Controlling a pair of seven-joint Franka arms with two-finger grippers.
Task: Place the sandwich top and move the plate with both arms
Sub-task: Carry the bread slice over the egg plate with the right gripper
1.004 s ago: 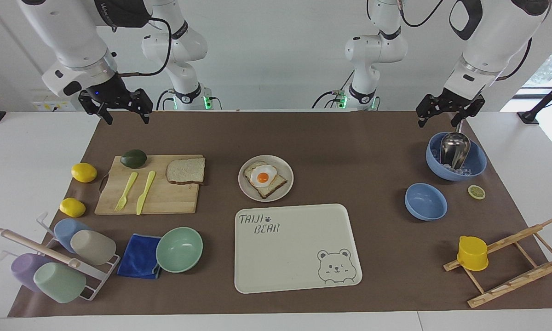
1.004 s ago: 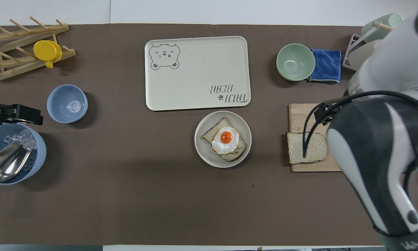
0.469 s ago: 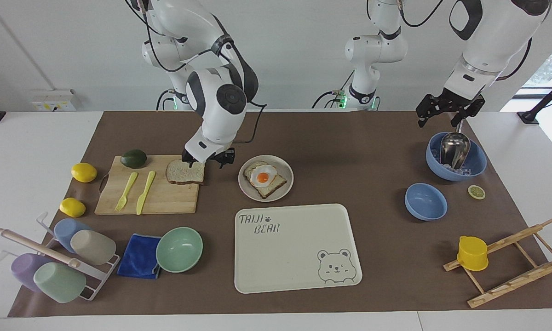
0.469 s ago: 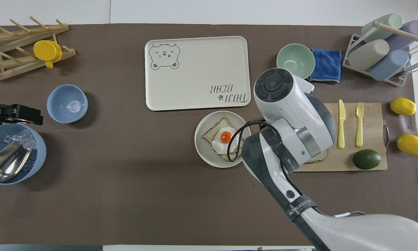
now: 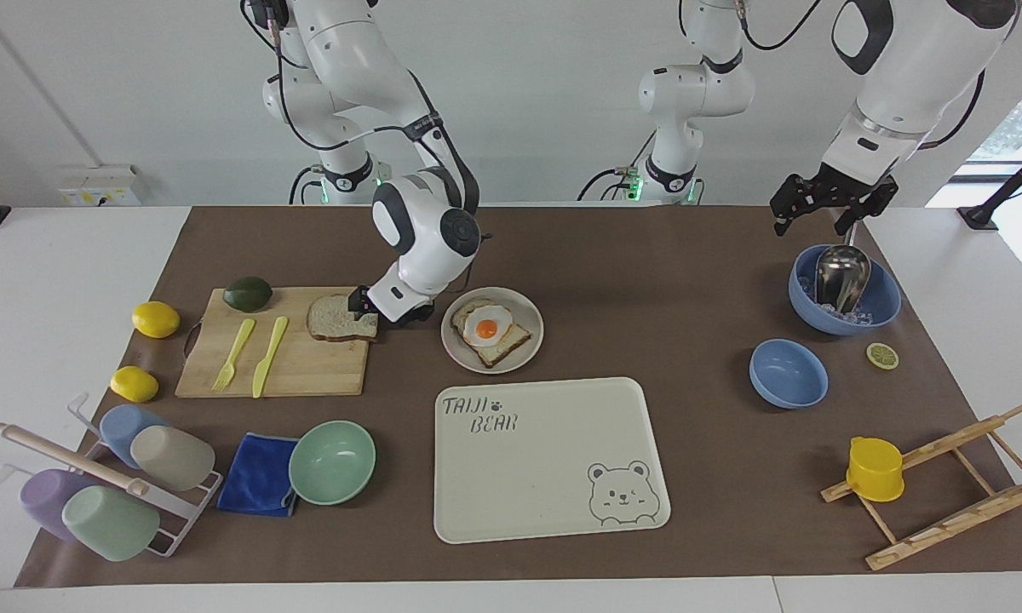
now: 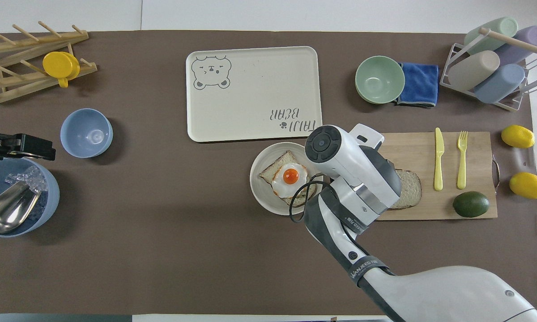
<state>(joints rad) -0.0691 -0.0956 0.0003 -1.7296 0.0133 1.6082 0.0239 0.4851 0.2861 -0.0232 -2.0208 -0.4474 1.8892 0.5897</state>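
Note:
The sandwich top (image 5: 336, 317) (image 6: 410, 195), a plain slice of brown-crusted bread, lies flat on the wooden cutting board (image 5: 307, 366) (image 6: 411, 147). My right gripper (image 5: 376, 308) is low at the slice's edge that faces the plate, touching or nearly touching it. In the overhead view the right wrist hides the gripper and half of the slice. Beside the board, the round plate (image 5: 532, 349) (image 6: 259, 197) carries toast with a fried egg (image 5: 487, 328) (image 6: 291, 176). My left gripper (image 5: 818, 223) (image 6: 27, 150) waits open in the air over the blue bowl of ice.
The bear-printed tray (image 5: 545, 460) (image 6: 250, 94) lies just farther from the robots than the plate. A yellow knife (image 5: 269, 356), a fork and an avocado share the board. The ice bowl with a metal scoop (image 5: 843, 294), a second blue bowl (image 5: 788, 373) and a mint bowl (image 5: 332, 461) stand around.
My right arm swung in from above the table's right-arm end and came down to the bread slice, then sank lower at its plate-side edge. The left arm has not moved.

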